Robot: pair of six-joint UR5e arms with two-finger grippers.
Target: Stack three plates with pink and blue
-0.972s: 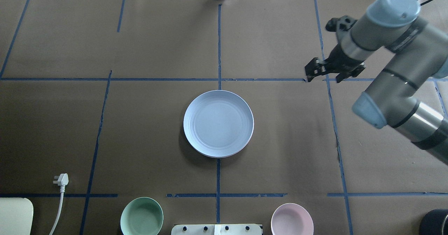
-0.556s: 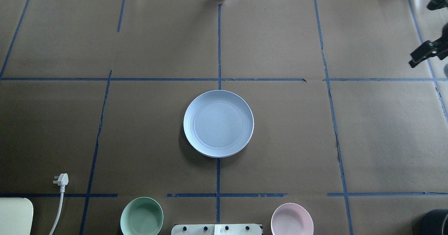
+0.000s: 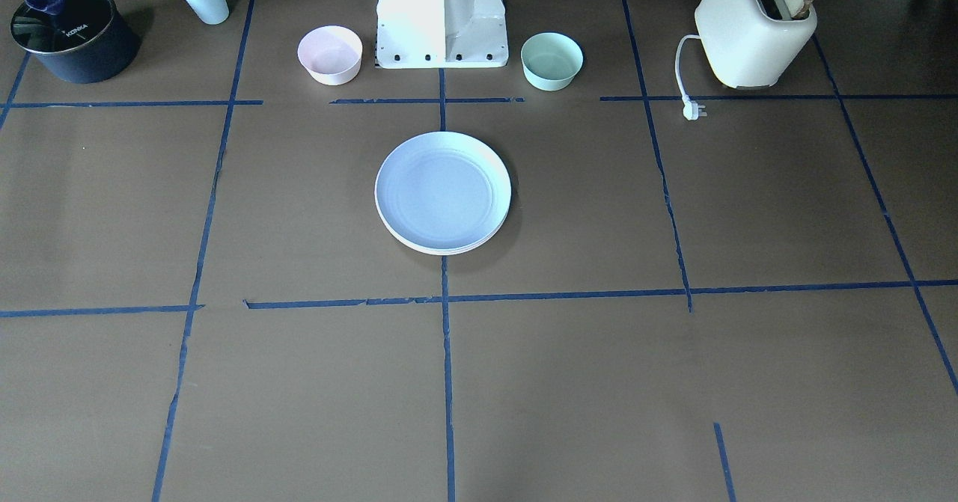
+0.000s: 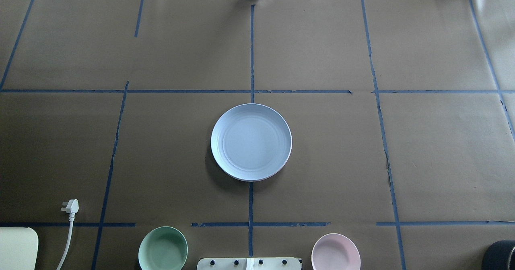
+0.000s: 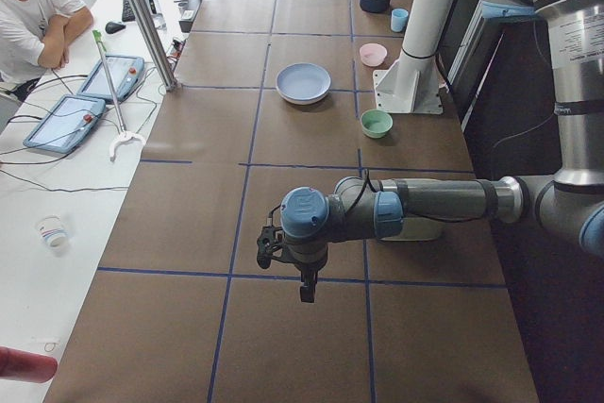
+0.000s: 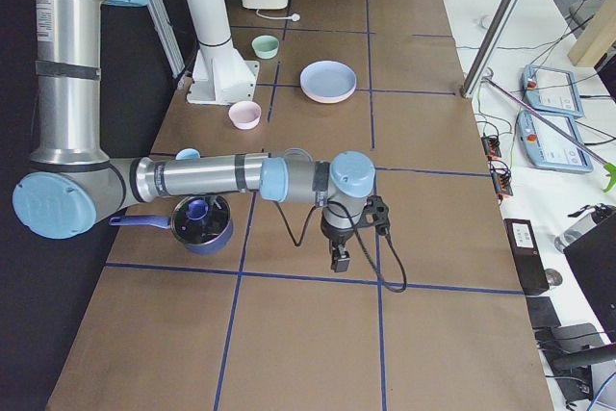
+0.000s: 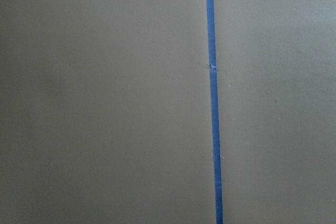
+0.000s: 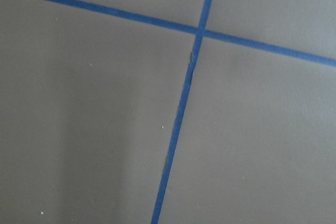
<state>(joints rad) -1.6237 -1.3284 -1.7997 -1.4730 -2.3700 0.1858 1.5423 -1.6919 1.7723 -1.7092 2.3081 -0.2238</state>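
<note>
1. squarely in the middle of the table (image 4: 362,161) sits the stack of plates (image 4: 251,142), on a single blue tape line.
2. the light blue plate (image 3: 441,188) lies on top, level. the cream plate (image 3: 441,250) shows as a rim under its edge, and the pale pink plate (image 6: 329,100) as a thin pinkish edge.
3. the left gripper (image 5: 307,290) hangs fingers-down over bare paper at the table's left end, well apart from the stack. how wide its jaws stand i cannot tell, but it holds nothing.
4. the right gripper (image 6: 339,259) hangs likewise at the right end, beside the dark pot (image 6: 200,221). its opening cannot be told either.
5. both wrist cameras show only brown paper and blue tape.
6. the mint bowl (image 4: 163,249) and pink bowl (image 4: 335,252) sit near the robot's base, apart from the stack.
</note>
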